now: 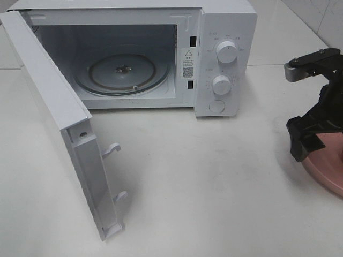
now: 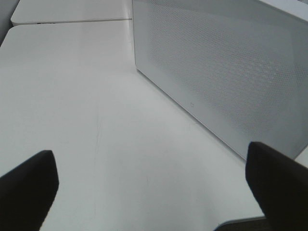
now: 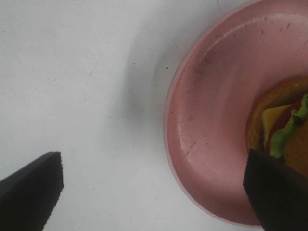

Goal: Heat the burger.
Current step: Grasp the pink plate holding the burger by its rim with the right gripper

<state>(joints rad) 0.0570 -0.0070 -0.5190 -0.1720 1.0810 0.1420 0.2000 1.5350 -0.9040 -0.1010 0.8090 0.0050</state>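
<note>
White tabletop [image 1: 214, 193] lies open between the microwave [image 1: 225, 32], its door [image 1: 48, 91] swung out toward the front edge with the glass turntable [image 1: 122, 72] exposed, and a pink plate [image 3: 211, 125] cut off at the right border. On the plate sits the burger [image 3: 284, 130], mostly out of frame. The right gripper [image 3: 153, 159] hangs over the plate's rim, jaws wide, empty. The left gripper [image 2: 150, 161], equally wide and empty, faces a perforated white panel.

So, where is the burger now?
The burger lies on the pink plate, at the far right of the table in the high view, right of the microwave and under the right gripper.
</note>
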